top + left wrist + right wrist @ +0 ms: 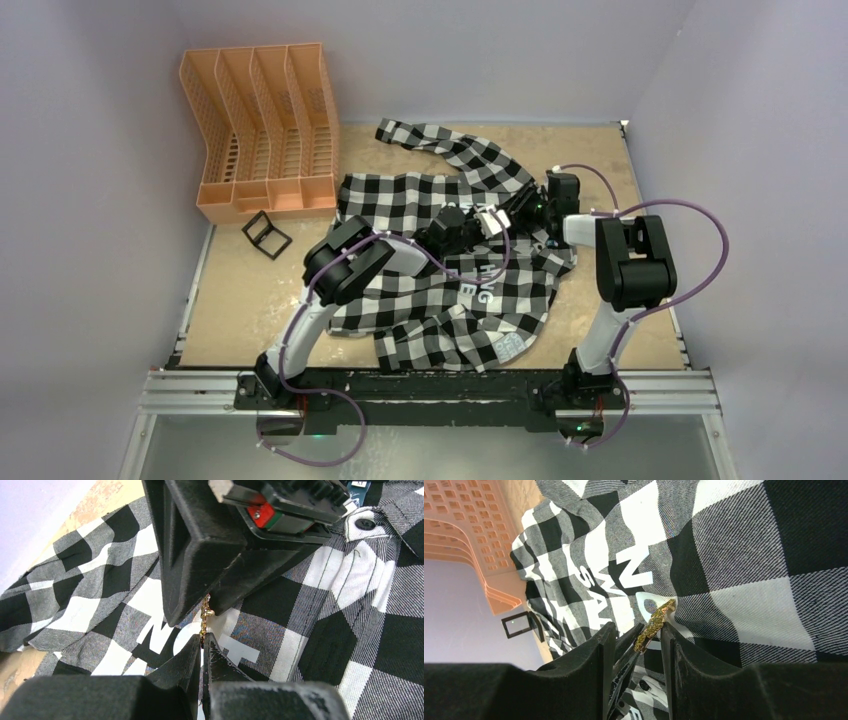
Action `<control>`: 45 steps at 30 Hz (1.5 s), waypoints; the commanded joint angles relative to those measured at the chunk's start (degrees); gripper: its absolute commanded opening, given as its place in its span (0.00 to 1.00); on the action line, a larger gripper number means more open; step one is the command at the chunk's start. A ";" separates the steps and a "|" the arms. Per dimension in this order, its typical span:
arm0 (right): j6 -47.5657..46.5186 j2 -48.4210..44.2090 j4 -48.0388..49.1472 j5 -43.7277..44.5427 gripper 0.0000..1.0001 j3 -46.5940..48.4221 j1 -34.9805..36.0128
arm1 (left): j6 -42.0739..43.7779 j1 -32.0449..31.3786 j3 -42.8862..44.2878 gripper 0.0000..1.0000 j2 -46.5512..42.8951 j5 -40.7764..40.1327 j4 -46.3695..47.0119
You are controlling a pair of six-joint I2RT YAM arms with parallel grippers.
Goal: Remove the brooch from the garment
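The black-and-white check garment (420, 200) lies spread on the table, its white lettering facing up. The gold brooch (205, 614) stands edge-on over the lettering. My left gripper (202, 639) is shut on the brooch's lower end. In the right wrist view the brooch (653, 624) sits between my right gripper's (636, 626) parted fingers, beside the left gripper's fingertips (631, 640). It lies close to the right-hand finger (669, 645). In the top view both grippers meet over the shirt's middle, left (478, 222) and right (505, 218). I cannot tell whether the brooch is still pinned to the cloth.
An orange file organiser (265, 130) stands at the back left. A small black frame stand (266, 235) lies in front of it, off the shirt's left edge. The shirt's pale label (508, 345) is near the front hem. Walls enclose the table.
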 commanded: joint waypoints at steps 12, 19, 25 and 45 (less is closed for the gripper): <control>-0.16 1.77 -4.22 1.87 0.31 4.33 -0.01 | 5.52 -2.49 0.14 0.00 -0.15 -1.94 0.01; 0.45 3.12 -2.80 0.27 0.27 4.09 -0.01 | 6.12 -2.83 0.31 0.00 0.01 -1.63 -0.29; -0.06 2.76 -3.55 -0.72 0.25 4.30 -0.01 | 6.53 -3.03 0.52 0.00 -0.01 -2.06 -0.89; -0.13 -1.60 -5.34 -4.59 0.29 3.71 -0.01 | 7.56 -3.09 0.61 0.00 0.65 -4.44 -1.42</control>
